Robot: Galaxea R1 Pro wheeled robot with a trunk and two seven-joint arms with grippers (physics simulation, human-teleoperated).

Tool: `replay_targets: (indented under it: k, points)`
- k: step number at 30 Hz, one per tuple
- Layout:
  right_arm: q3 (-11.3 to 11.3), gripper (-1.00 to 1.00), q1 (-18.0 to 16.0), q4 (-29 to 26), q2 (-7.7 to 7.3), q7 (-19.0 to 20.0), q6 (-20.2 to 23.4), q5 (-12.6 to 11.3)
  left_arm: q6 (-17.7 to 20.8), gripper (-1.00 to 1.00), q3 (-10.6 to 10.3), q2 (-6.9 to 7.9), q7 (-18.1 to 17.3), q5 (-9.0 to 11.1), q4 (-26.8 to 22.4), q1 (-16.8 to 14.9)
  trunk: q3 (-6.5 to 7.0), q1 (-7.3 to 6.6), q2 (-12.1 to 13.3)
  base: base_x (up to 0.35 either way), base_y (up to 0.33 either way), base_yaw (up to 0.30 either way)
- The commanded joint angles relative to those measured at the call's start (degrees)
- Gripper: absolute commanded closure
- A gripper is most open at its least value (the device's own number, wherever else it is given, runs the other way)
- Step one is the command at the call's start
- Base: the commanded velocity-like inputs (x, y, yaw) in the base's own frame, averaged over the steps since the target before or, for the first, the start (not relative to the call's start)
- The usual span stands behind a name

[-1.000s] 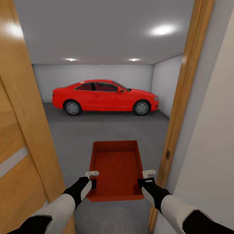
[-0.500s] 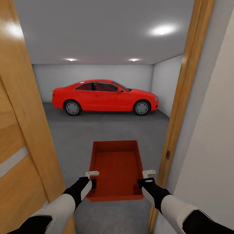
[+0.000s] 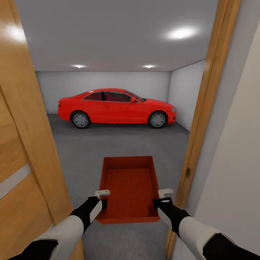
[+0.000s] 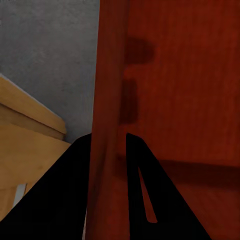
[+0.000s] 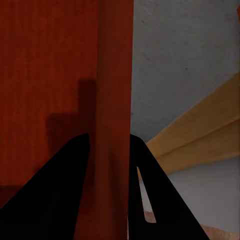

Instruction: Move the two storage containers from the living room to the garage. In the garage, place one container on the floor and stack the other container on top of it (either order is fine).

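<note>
left fingers (image 4: 145,195): dark, one each side of the container's left side wall, pinching it; wall runs up between them in the left wrist view.
right fingers (image 5: 145,195): same on the right side wall, wall sandwiched between the two dark pads.
left gripper (image 3: 103,196): clamped on the wall near the container's near-left corner; pale tip sits over the rim, black wrist and white forearm behind it.
right gripper (image 3: 164,196): clamped near the near-right corner, level w/ the left one, mirror pose.
storage container (image 3: 129,187): orange-red, shallow, no lid, nothing inside; held level betw. both grippers, long axis pointing away from the robot. it's up off the floor, in the doorway, well short of the car.
container inside: ribbed/textured base, finger shadows on it in both wrist views.
floor (image 3: 108,144): dark grey, rough; under the container and on to the far wall. also seen past the container wall in both wrist views.
door (image 3: 21,151): wood, w/ a pale strip, swung open just left of the container, close by the left arm.
door frame (image 3: 202,119): wood post just right of the container, near the right gripper; small dark latch plate on it. pale wall (image 3: 234,162) beyond that.
garage (image 3: 104,83): pale grey walls and ceiling, spotlights on, ahead of the container.
car (image 3: 116,107): red sedan, side-on, by the far wall, well apart from the container.
</note>
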Motion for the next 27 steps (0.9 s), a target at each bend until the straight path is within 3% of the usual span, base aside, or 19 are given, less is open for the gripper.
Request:
replay_targets:
  k: [1, 11, 27]
  points:
    - [1.13, 1.00, -0.01, 0.03, -0.05, -0.47, 0.38, -1.43, -0.13, 1.00, -0.26, 0.34, 0.74, -2.18, -0.28, -0.01, -0.02, 0.03, -0.05, 0.033, 0.029, 0.000]
    - [1.13, 1.00, 0.00, 0.03, -0.05, -0.48, 0.38, -1.42, -0.13, 1.00, -0.26, 0.30, 0.82, -2.18, -0.28, -0.01, -0.02, 0.03, -0.05, 0.019, 0.005, 0.000]
    - [1.12, 1.00, 0.02, 0.03, -0.05, -0.46, 0.38, -1.45, -0.13, 1.00, -0.21, 0.31, 0.83, -2.18, -0.29, -0.01, -0.02, 0.03, -0.05, 0.301, 0.000, 0.000]
